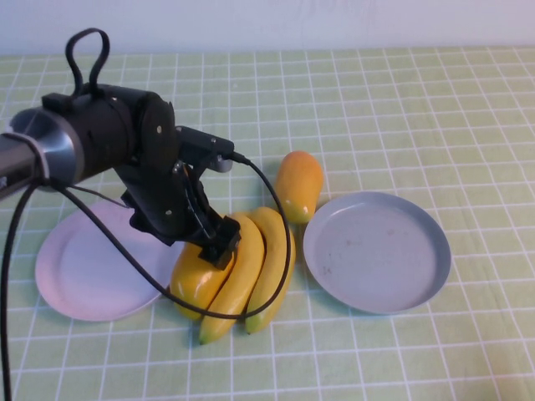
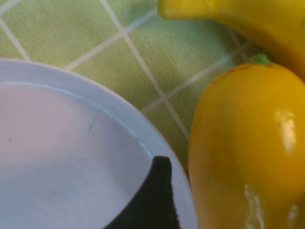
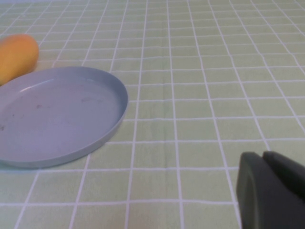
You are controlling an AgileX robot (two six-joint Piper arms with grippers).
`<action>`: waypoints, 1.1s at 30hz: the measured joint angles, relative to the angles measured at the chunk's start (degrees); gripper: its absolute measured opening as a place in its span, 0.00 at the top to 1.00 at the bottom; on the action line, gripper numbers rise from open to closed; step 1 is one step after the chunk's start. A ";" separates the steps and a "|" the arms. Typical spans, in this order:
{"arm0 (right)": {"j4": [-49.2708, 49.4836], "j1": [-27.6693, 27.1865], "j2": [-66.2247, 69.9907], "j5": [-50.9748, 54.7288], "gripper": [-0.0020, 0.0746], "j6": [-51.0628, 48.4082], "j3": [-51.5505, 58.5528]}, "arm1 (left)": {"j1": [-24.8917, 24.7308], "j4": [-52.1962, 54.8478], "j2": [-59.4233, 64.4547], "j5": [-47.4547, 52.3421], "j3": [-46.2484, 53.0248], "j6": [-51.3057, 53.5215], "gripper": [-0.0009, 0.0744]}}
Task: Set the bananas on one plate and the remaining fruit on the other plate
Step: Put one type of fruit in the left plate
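Left gripper [image 1: 219, 245], jaws apart, over the mango [image 1: 194, 282] beside the pink plate [image 1: 84, 267]; right gripper [image 3: 271, 191], jaws together, near the grey-blue plate [image 3: 57, 119].

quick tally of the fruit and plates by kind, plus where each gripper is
bananas: 2
mangoes: 2
plates: 2, grey-blue plate and pink plate
total: 6
left gripper: open, over the mango beside the pink plate
right gripper: shut, right of the grey-blue plate
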 joint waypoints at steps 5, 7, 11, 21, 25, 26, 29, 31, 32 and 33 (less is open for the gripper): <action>0.00 0.00 0.00 0.00 0.99 0.00 0.00 | 0.00 0.00 2.21 -0.39 0.00 0.00 0.10; 0.00 0.00 0.00 0.00 0.99 0.00 0.00 | 0.00 0.00 2.85 -0.64 0.00 0.00 0.10; 0.00 0.00 0.00 0.00 0.99 0.00 0.00 | 0.00 0.00 3.43 -0.78 0.00 0.00 0.10; 0.00 0.00 0.00 0.00 0.99 0.00 0.00 | 0.00 0.00 3.36 -0.78 -0.12 0.00 0.30; 0.00 0.00 0.00 0.00 0.99 0.00 0.00 | 0.00 0.00 3.46 0.00 -1.02 0.00 0.30; 0.00 0.00 0.00 0.00 0.99 0.00 0.00 | 0.00 0.00 3.46 0.71 -1.70 0.00 0.30; 0.00 0.00 0.00 0.00 0.99 0.00 0.00 | 0.00 0.00 3.46 3.85 -4.99 0.00 0.30; 0.00 0.00 0.00 0.00 0.99 0.00 0.00 | 0.00 0.00 3.46 6.17 -7.73 0.00 0.30; 0.00 0.00 0.00 0.00 0.99 0.00 0.00 | 0.00 0.00 3.46 7.68 -8.84 0.00 0.30; 0.00 0.00 0.00 0.00 0.99 0.00 0.00 | 0.00 0.00 3.46 9.38 -10.24 0.00 0.30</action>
